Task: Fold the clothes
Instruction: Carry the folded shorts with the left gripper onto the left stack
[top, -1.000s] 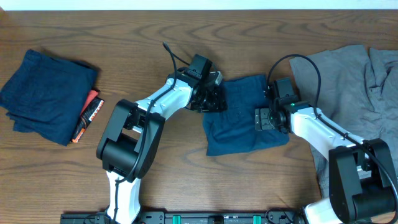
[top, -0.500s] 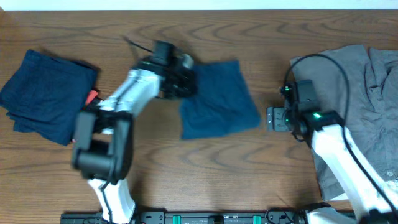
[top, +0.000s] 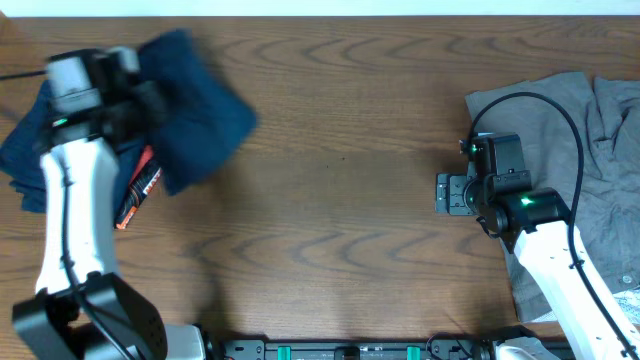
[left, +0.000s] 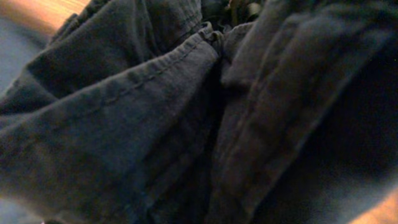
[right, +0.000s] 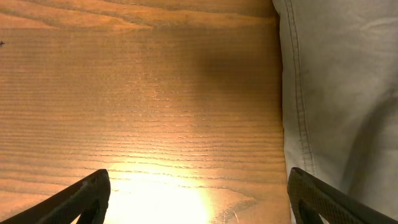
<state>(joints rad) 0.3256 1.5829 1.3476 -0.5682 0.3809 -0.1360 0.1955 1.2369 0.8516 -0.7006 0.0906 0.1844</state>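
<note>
navy shorts (top: 198, 118) now at left pile (top: 20, 165)

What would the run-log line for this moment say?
left gripper: shut on navy garment, beside navy stack | right gripper: open over table, beside grey garments

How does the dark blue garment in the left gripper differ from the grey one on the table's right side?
Colour: the blue garment is dark navy, the grey garment pale grey. State: the blue one is clamped in the shut left gripper; the grey one lies loose, the open right gripper beside its edge. Shape: blue is bunched, grey spread wide. Both are soft seamed cloth.
</note>
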